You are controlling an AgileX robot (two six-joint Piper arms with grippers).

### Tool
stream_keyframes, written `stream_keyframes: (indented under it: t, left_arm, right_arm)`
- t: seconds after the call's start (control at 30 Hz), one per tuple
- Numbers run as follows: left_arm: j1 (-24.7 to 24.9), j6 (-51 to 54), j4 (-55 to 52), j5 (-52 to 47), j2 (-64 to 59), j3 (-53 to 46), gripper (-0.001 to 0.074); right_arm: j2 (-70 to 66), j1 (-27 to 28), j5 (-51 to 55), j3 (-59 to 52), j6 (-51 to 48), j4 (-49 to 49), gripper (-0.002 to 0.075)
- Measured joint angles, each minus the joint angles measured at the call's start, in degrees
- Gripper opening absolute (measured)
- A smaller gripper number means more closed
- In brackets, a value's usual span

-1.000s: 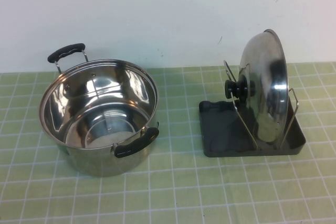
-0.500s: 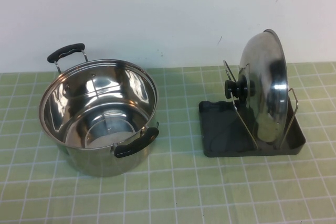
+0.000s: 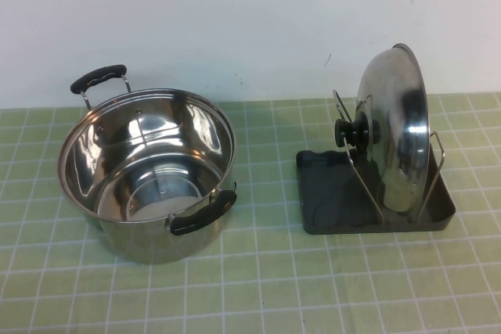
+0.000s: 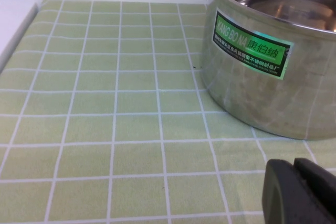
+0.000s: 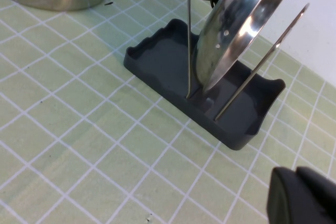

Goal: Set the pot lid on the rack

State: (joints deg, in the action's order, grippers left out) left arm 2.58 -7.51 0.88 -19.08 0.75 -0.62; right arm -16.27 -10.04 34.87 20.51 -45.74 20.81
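The shiny steel pot lid (image 3: 395,131) with its black knob (image 3: 354,132) stands on edge in the dark grey rack (image 3: 329,197), held between the rack's upright wire loops (image 3: 368,185). In the right wrist view the lid (image 5: 236,24) leans in the rack (image 5: 168,56). My left gripper (image 4: 296,192) is shut and empty above the mat, near the pot's side. My right gripper (image 5: 302,198) is shut and empty above the mat, a little away from the rack. Neither gripper shows in the high view.
The open steel pot (image 3: 149,170) with two black handles (image 3: 203,213) stands at the left on the green checked mat (image 3: 266,287); its labelled side (image 4: 262,77) shows at the upper right of the left wrist view. A white wall stands behind.
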Motion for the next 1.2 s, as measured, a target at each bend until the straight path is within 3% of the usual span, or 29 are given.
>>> stream_keyframes:
  t: [0.83,1.07,1.2]
  left_arm:
    - [-0.21,0.81,0.0,0.0,0.0,0.0,-0.0001]
    - [-0.21,0.81,0.0,0.0,0.0,0.0,-0.0001]
    - [-0.21,0.81,0.0,0.0,0.0,0.0,-0.0001]
  right_arm:
    - [0.63,0.0,-3.17,-1.04,-0.21,-1.1,-0.0001]
    - [7.96,2.73,-12.82,-7.0,19.6,-15.96,-0.0001]
    - [11.15,6.6,-15.24,-12.37,23.99,-18.11,-0.0001]
